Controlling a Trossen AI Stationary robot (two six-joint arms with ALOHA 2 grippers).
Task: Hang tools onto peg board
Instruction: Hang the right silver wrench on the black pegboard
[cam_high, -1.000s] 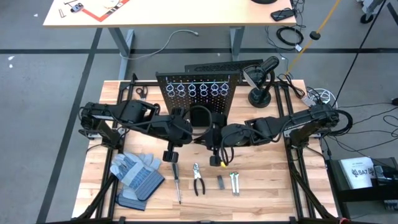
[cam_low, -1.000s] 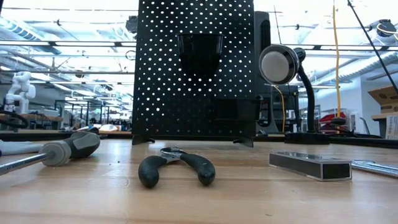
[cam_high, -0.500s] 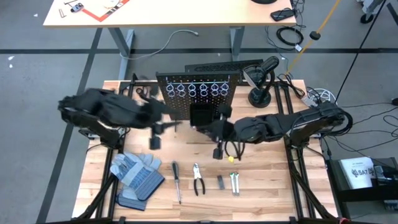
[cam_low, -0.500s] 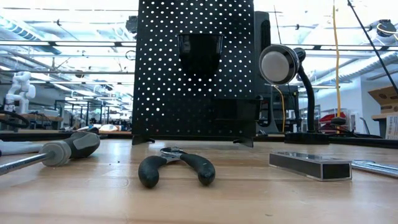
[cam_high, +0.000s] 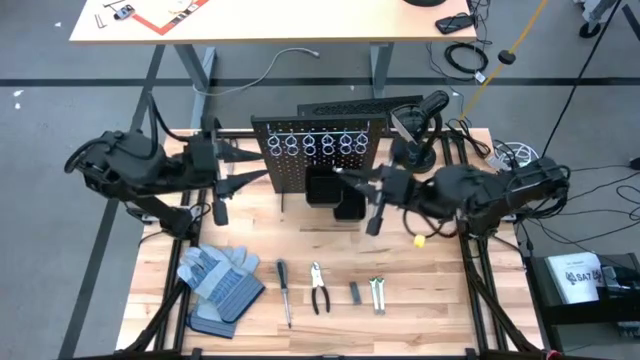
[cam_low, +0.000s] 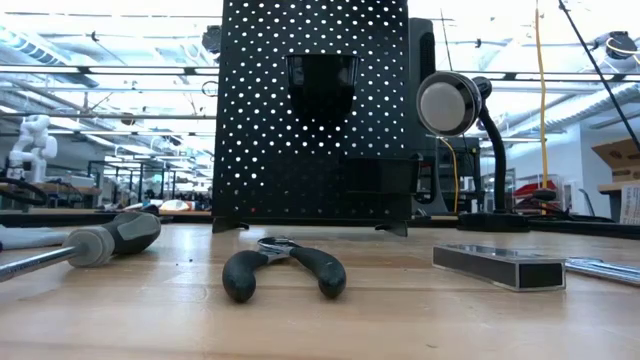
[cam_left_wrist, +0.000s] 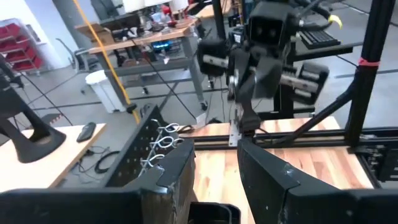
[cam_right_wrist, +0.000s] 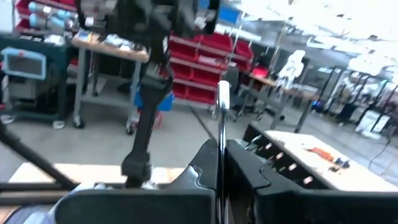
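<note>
The black peg board (cam_high: 315, 150) (cam_low: 310, 110) stands upright at the table's far middle, with silver rings along its top and black bins (cam_high: 335, 193) on its front. On the table near the front edge lie a screwdriver (cam_high: 284, 292), pliers (cam_high: 318, 288) (cam_low: 285, 268), a short grey piece (cam_high: 355, 292) and small wrenches (cam_high: 377, 293). My left gripper (cam_high: 250, 180) (cam_left_wrist: 214, 168) hovers left of the board, level and open, with nothing between its fingers. To the board's right, my right gripper (cam_high: 350, 177) (cam_right_wrist: 221, 146) is shut on a thin silver tool (cam_right_wrist: 221, 99). My right gripper pinches the thin silver tool between its two fingers; the strip shows edge-on along the seam between them (cam_right_wrist: 220, 140). Its free end sticks out beyond the fingertips. The fingers lie about level, coming from the table's right. The tool is lifted clear of the table.
Grey-and-blue work gloves (cam_high: 220, 285) lie at the near left. A desk lamp (cam_high: 420, 130) (cam_low: 450, 105) stands to the right of the board. The two grippers face each other across the board's front, above the bins.
Both arms have risen from between the board and the row of tools and tipped up from a slant to about level. My left gripper has drawn back toward the table's left and far edge, my right gripper toward the right. The tools on the table have stayed put.
</note>
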